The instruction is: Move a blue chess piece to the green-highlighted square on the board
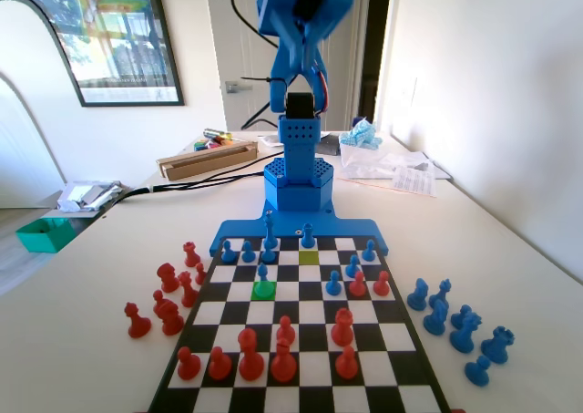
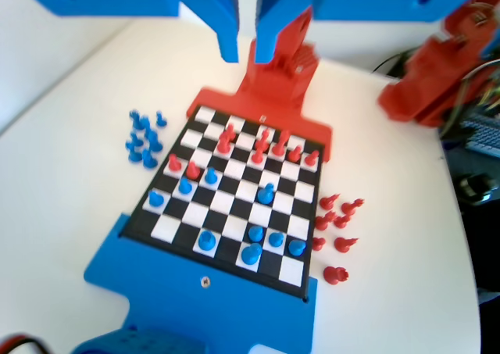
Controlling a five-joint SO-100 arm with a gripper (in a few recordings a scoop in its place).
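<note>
With the blue pawn (image 1: 263, 274) standing on the green square (image 1: 264, 290) near the board's (image 1: 301, 404) arm-end edge, you hold the raised gripper (image 2: 247, 53) high, fingers narrowly parted and empty.

Blue pawn (image 1: 263, 273) upright on green square (image 1: 264, 290).

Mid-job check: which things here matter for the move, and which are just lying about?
Job: blue pawn standing on the green square; board; gripper, raised high.

Lying about: captured blue pieces, captured red pieces, cardboard box, green tray.
</note>
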